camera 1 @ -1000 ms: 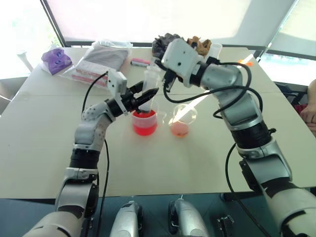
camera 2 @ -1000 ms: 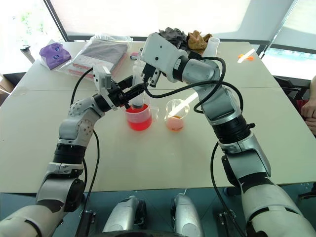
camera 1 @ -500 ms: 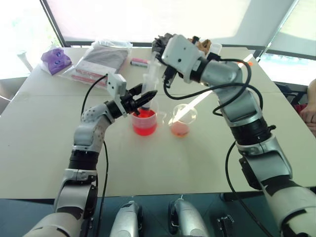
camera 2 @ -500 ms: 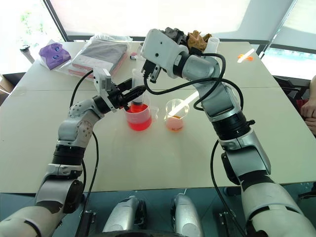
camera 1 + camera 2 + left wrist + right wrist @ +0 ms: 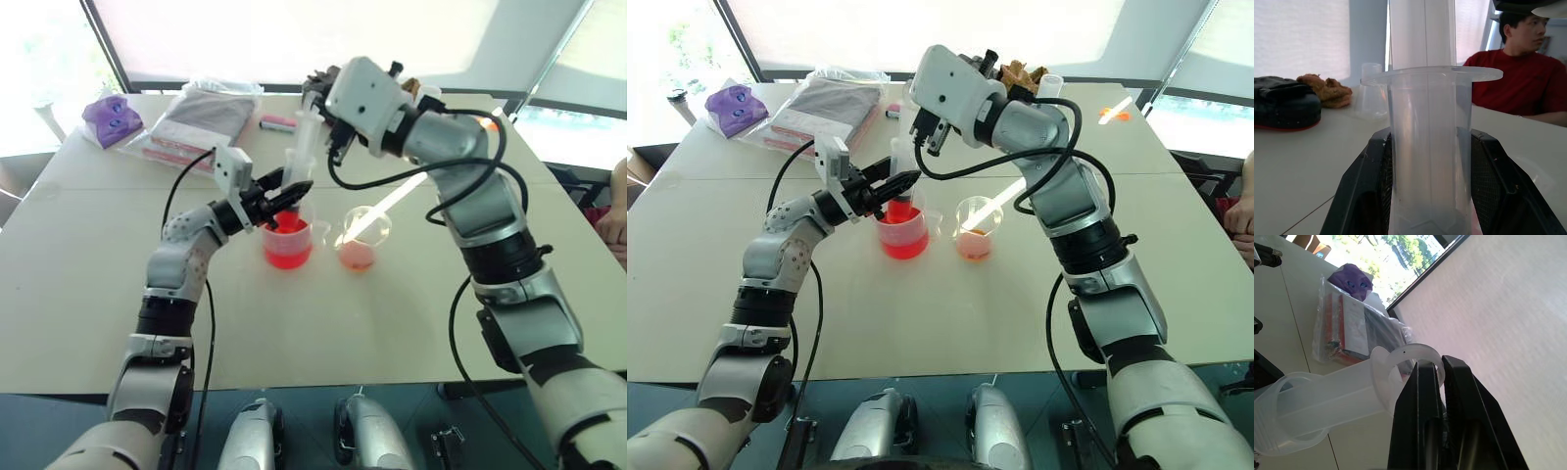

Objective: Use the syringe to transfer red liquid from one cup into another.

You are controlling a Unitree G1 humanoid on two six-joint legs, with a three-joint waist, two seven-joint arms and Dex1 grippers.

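Syringe (image 5: 297, 162) upright in beaker (image 5: 288, 242) of red liquid (image 5: 287, 250); left gripper (image 5: 291, 192) clamped on barrel, right gripper (image 5: 324, 137) pinching plunger; small cup (image 5: 360, 241) shallow pink.

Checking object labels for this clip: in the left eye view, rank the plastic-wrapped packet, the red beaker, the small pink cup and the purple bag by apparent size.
1. Plastic-wrapped packet, clearly largest.
2. Red beaker.
3. Small pink cup and purple bag look alike; the bag sits farther away, so I won't rank them.

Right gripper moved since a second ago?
Yes. The right gripper, pinching the syringe plunger top, rose away from the red beaker.
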